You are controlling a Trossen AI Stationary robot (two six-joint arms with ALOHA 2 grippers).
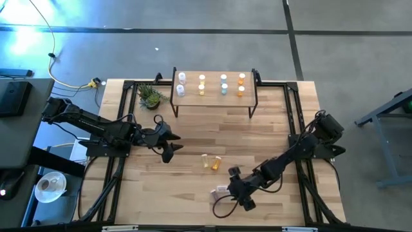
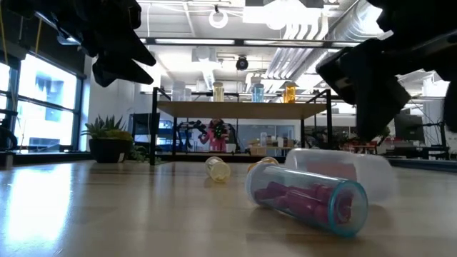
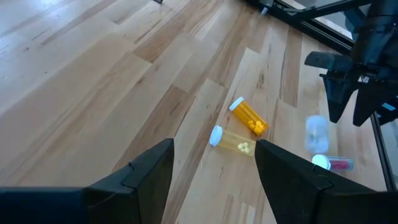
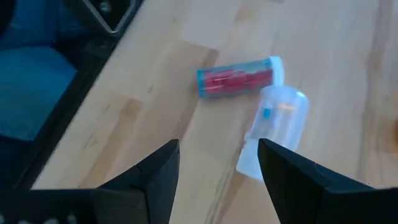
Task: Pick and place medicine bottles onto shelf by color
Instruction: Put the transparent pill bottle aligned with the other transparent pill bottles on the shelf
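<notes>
The shelf (image 1: 214, 98) stands at the table's far edge and carries several medicine bottles in columns: clear (image 1: 181, 84), yellow (image 1: 201, 84), green-blue (image 1: 223, 84), orange (image 1: 241, 84). On the table a yellow bottle (image 3: 235, 142) and an orange bottle (image 3: 249, 116) lie on their sides at mid-table. A clear bottle (image 4: 277, 127) and a blue-tinted bottle with red pills (image 4: 239, 78) lie near the front edge. My left gripper (image 1: 170, 145) hovers open, left of the yellow and orange pair. My right gripper (image 1: 237, 189) hovers open beside the clear and blue-tinted pair.
A small potted plant (image 1: 150, 96) stands left of the shelf. Black frame rails (image 1: 293, 116) run along the table's sides. Bare wood lies between the shelf and the lying bottles.
</notes>
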